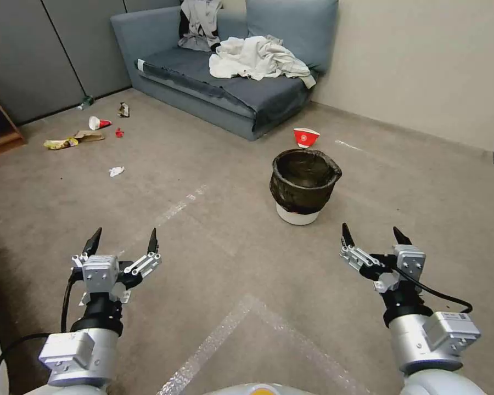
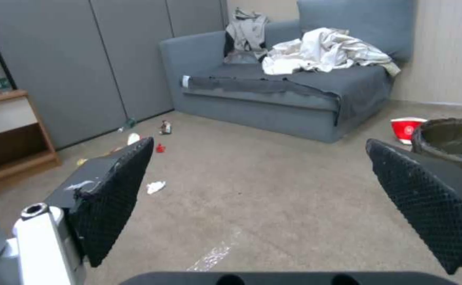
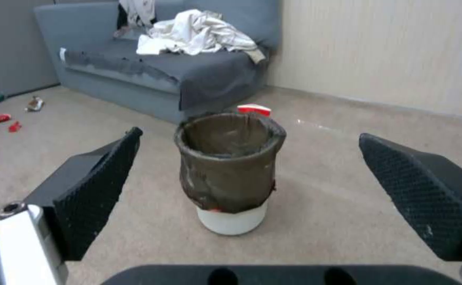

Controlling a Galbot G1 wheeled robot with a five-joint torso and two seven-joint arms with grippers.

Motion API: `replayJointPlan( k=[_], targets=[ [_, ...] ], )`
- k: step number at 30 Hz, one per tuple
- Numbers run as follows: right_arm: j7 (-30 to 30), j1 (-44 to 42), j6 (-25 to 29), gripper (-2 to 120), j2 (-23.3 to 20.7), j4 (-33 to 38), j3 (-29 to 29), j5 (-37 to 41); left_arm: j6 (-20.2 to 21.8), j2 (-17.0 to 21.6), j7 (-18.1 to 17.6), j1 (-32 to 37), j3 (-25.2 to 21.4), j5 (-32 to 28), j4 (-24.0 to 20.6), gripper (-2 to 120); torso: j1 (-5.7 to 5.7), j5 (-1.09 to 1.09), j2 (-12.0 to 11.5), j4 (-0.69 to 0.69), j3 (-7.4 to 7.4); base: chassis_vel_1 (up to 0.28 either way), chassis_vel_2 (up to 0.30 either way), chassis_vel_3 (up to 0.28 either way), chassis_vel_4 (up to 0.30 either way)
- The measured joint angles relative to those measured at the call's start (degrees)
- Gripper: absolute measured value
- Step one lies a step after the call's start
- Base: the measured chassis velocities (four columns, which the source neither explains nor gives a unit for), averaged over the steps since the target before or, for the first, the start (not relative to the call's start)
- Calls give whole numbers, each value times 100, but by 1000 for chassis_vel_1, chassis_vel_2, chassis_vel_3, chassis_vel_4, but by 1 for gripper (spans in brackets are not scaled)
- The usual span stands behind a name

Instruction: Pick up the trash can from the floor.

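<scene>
Carpeted floor [image 1: 214, 307] holds the upright trash can [image 1: 303, 186] ahead, nearer the right tool [image 1: 370, 236] than the left tool [image 1: 123, 241], both spread open and empty.

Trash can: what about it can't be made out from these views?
- Trash can bottom: its inside is too dark, head and right wrist views.
- Its far side: hidden by its own body.
- Left wrist view: cut off by the edge and a gripper finger.

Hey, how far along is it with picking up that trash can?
Barely started. The trash can stands upright on the floor, untouched. Both grippers, left and right, hang open and empty short of it; the right wrist view faces the can. Reaching, gripping and lifting are all left.
</scene>
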Motion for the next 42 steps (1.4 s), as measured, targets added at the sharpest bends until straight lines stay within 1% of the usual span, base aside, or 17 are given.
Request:
replayJointPlan(
  k=[17,30,40,42],
  targets=[
    [80,44,-56,100,17,-22,1,3,-11,-11,23,-36,-11,27,38,100,0,-1,0,0,0,0,0,0,0],
    [93,60,-57,100,28,-20,1,6,-30,-27,51,-37,2,31,50,100,0,0,0,0,0,-72,-80,-84,-71],
    [100,75,-66,100,31,-32,1,55,-220,-41,28,-44,27,-15,92,100,0,0,0,-2,1,-70,-75,-67,-69],
    [117,72,-90,100,32,-31,2,124,-224,-41,23,-47,26,-29,92,100,0,0,0,0,0,0,0,0,0]
  ],
)
